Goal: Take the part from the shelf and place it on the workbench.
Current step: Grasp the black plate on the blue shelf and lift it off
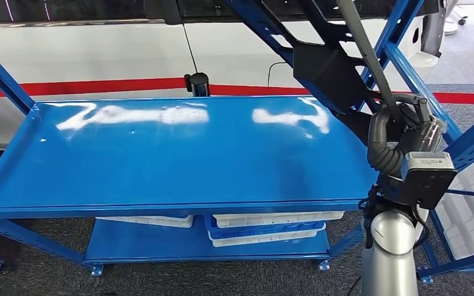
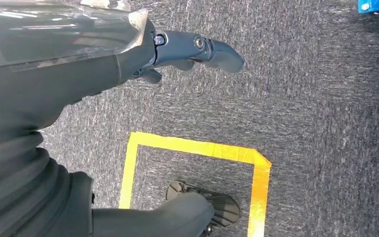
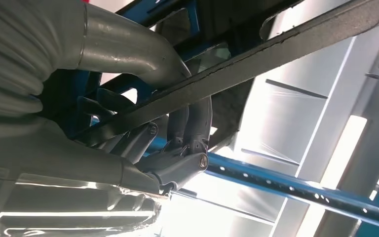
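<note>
The right hand [image 1: 415,126] has its fingers [image 3: 187,123] curled around the long dark part [image 1: 330,68], held up beside the blue shelf [image 1: 179,154]. The left hand [image 2: 187,54] hangs open over the floor. Next, it likely must carry the part to the workbench.
</note>
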Action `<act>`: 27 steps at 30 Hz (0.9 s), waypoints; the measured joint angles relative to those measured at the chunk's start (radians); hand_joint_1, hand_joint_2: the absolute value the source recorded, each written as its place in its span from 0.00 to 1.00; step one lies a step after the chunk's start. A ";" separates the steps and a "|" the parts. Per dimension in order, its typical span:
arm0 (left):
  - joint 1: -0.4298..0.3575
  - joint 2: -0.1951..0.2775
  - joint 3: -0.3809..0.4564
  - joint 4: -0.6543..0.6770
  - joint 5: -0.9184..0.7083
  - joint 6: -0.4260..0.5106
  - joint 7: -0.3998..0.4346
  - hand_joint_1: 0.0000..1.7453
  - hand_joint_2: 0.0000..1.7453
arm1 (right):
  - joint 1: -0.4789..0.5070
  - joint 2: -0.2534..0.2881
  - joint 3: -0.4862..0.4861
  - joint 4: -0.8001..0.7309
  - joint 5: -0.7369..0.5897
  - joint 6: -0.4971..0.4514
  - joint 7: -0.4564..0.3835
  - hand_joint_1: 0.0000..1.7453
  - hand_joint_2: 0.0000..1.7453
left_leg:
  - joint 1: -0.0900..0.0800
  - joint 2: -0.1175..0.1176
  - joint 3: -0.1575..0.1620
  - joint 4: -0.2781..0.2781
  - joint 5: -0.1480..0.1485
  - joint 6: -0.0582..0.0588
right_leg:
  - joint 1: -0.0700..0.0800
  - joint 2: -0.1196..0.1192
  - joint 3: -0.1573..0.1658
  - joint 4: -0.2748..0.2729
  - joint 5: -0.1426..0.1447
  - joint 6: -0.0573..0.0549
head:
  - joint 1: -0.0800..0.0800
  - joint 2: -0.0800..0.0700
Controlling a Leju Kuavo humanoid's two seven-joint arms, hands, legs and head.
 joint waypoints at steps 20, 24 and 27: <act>-0.005 0.001 0.019 0.000 0.015 0.037 0.014 0.00 1.00 | 0.015 -0.017 0.023 -0.034 -0.100 0.055 -0.019 1.00 1.00 | 0.000 0.000 0.035 0.012 -0.034 -0.007 | 0.002 -0.006 -0.005 -0.084 0.077 0.001 | -0.010 0.000; -0.006 0.004 0.023 0.000 0.014 0.041 0.015 0.00 1.00 | 0.017 -0.018 0.023 -0.034 -0.107 0.055 -0.024 1.00 1.00 | -0.001 0.005 -0.005 0.004 0.006 0.013 | 0.007 -0.006 -0.080 0.117 -0.057 -0.018 | -0.002 0.000; -0.006 0.004 0.025 0.000 0.010 0.041 0.015 0.00 1.00 | 0.025 -0.018 0.022 -0.034 -0.108 0.055 -0.025 1.00 1.00 | -0.004 0.005 -0.040 0.006 0.030 0.012 | 0.008 -0.006 -0.059 0.173 -0.073 -0.004 | -0.002 0.000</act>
